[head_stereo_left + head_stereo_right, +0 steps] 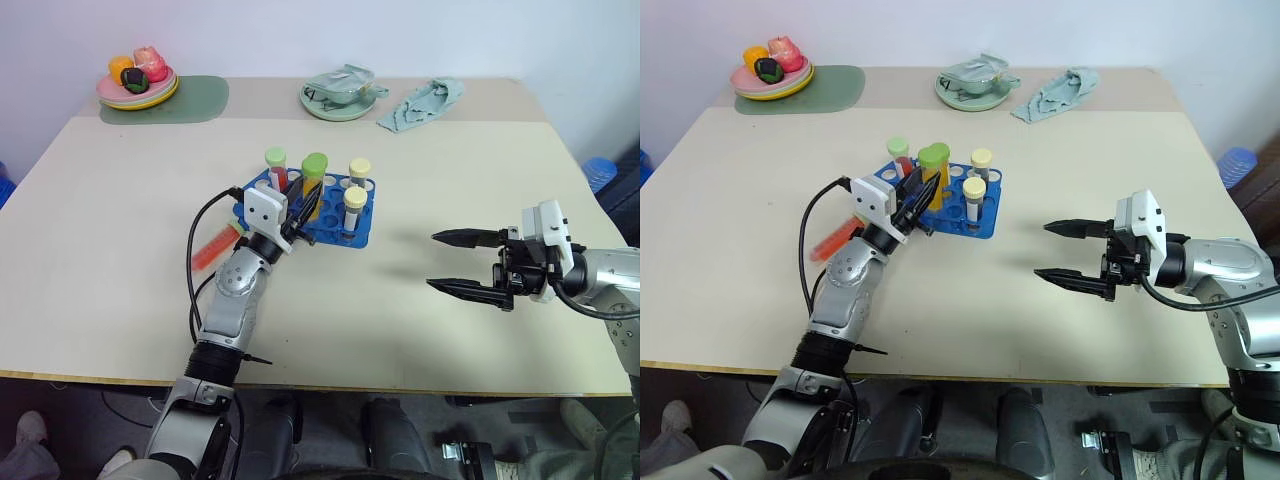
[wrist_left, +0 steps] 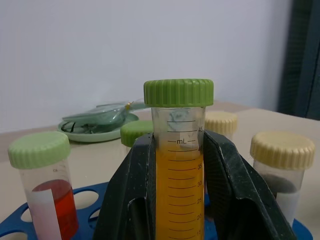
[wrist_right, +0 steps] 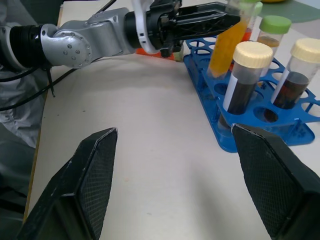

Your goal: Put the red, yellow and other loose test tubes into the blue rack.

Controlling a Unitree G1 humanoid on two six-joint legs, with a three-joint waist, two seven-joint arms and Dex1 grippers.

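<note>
Reaching forward, my left gripper (image 1: 297,217) clamps the ribbed-capped yellow-orange tube (image 2: 179,165) over the blue rack (image 1: 358,236), mid-table toward the far edge; my right gripper (image 1: 455,262) hovers level, fingers spread.

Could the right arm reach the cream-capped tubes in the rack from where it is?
Probably yes. The right gripper hangs open, facing the blue rack, with only bare table between them. The two cream-capped tubes stand on the rack's near side to it. The left gripper, holding the yellow tube, is on the other side.
</note>
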